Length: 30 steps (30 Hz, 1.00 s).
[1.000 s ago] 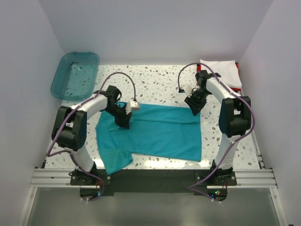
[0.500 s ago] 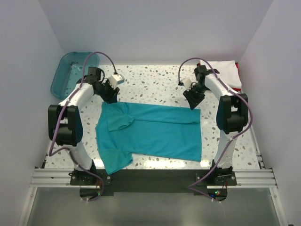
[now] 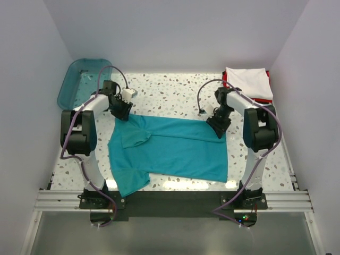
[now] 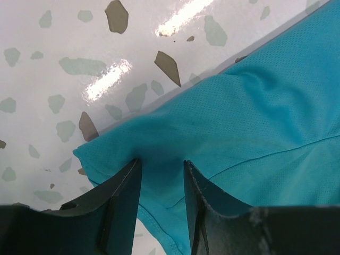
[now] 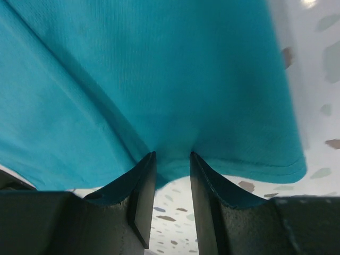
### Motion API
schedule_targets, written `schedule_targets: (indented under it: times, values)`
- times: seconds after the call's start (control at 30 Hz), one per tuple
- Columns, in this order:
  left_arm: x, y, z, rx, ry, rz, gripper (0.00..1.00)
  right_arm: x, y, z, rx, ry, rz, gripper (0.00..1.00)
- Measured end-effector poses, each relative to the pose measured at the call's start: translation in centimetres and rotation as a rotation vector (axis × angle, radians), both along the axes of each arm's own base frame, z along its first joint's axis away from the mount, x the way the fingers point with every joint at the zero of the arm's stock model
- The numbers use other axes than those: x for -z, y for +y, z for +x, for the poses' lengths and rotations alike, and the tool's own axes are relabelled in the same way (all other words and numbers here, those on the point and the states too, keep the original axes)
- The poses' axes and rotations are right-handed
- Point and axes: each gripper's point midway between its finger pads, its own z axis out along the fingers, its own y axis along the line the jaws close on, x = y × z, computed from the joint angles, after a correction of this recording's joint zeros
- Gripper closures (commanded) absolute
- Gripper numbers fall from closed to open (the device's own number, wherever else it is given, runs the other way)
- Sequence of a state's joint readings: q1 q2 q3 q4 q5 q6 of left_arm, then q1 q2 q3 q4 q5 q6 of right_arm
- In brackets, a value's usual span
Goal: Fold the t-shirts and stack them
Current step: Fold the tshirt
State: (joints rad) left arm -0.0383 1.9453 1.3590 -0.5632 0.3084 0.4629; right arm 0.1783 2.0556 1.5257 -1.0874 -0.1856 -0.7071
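The teal-blue t-shirt [image 3: 175,149] lies spread across the middle of the table, with one sleeve toward the near left. My left gripper [image 3: 121,110] is at its far-left corner. In the left wrist view the gripper [image 4: 162,162] is part open over the teal cloth [image 4: 265,106]. My right gripper [image 3: 218,126] is at the far-right corner. In the right wrist view the gripper [image 5: 172,155] is part open over the teal cloth [image 5: 159,69] near its hem. A folded white t-shirt [image 3: 249,82] lies at the back right on a red one [image 3: 270,78], of which only an edge shows.
A translucent teal plastic bin [image 3: 69,79] stands at the back left, close behind my left arm. White walls close the table in on three sides. The speckled tabletop [image 3: 170,95] shows behind the shirt.
My left gripper moved from the shirt's left shoulder out to its far-left corner, spreading that corner. My right gripper rose toward the back, then came down on the far-right corner.
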Motion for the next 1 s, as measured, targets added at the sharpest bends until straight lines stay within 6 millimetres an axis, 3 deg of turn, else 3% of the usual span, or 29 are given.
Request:
schedule_targets:
  times: [0.1,0.2,0.4,0.57,0.73,0.87,1.0]
  values:
    - [0.3,0.3,-0.4,-0.008,0.013,0.009,0.58,0.0,-0.9,-1.4,-0.02,0.033,-0.027,0.61]
    - [0.4,0.5,-0.4,-0.012,0.016,0.013,0.58,-0.8,-1.3,-1.2,-0.018,0.025,-0.028,0.58]
    - [0.4,0.5,-0.5,-0.014,0.022,0.012,0.57,-3.2,-2.0,0.2,0.028,-0.055,-0.022,0.56]
    - [-0.6,0.3,0.4,-0.019,0.002,0.004,0.56,-3.9,-2.4,2.0,0.142,-0.11,-0.04,0.47]
    - [-1.8,0.2,1.6,-0.025,-0.033,-0.003,0.55,-4.3,-3.8,3.6,0.31,-0.134,-0.041,0.5]
    - [-1.9,0.1,1.6,-0.045,-0.027,-0.025,0.55,-3.9,-4.6,3.2,0.467,-0.1,-0.017,0.52]
    - [-2.0,-0.3,1.5,-0.062,-0.017,-0.082,0.55,-2.5,-4.8,1.2,0.625,-0.009,0.041,0.54]
